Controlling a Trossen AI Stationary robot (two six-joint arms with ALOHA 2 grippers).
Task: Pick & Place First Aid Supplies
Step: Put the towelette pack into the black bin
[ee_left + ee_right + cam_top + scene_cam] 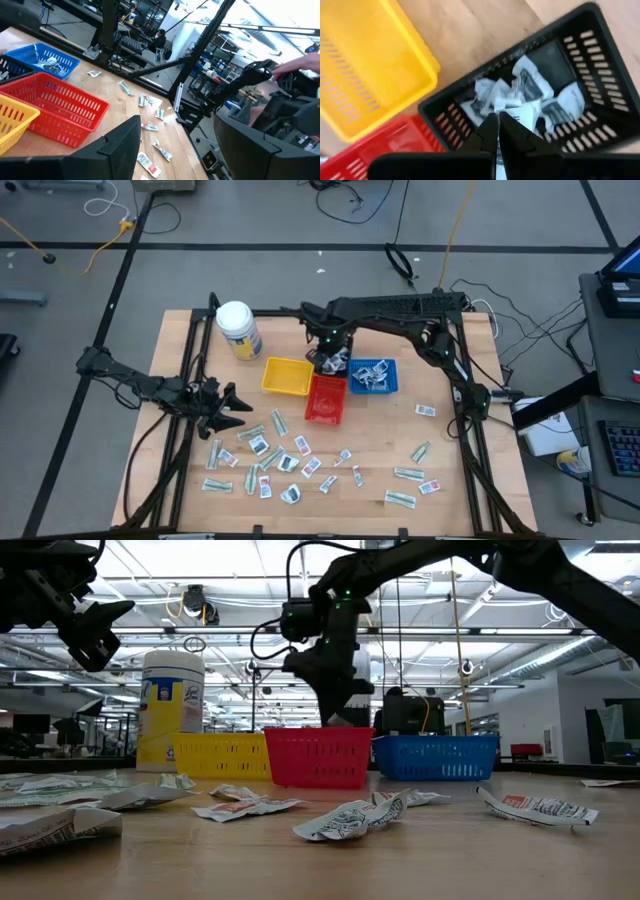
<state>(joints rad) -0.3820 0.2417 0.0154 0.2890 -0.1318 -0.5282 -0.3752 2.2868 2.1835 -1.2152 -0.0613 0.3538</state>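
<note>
The first aid supplies (300, 460) lie mostly scattered over the near part of the bench (180, 340): small white squares with dark print, long pale green-grey wrappers and white slips with red marks, all thin, crinkled and light, some overlapping. A few more sit in the blue tray (372, 376), and a crumpled heap of white packets fills the black tray (580, 50), which stands behind the red tray (326, 399) and beside the yellow tray (286, 376). The right hand (499, 125) hangs directly over that heap with its fingers pressed together; a white packet shows right at the tips, but I cannot tell whether it is pinched or simply lying below them. If a packet is caught there, the likely fault is that so flimsy a piece clings to a pad on release, or flutters out over the tray's low wall onto the bench. If the hand dips further, it could snag the heap or nudge the light tray against its neighbours. The left hand (228, 408) waits spread wide above the left edge of the scatter, holding nothing; a descent onto overlapping wrappers there risks lifting two at once or sliding them aside.
</note>
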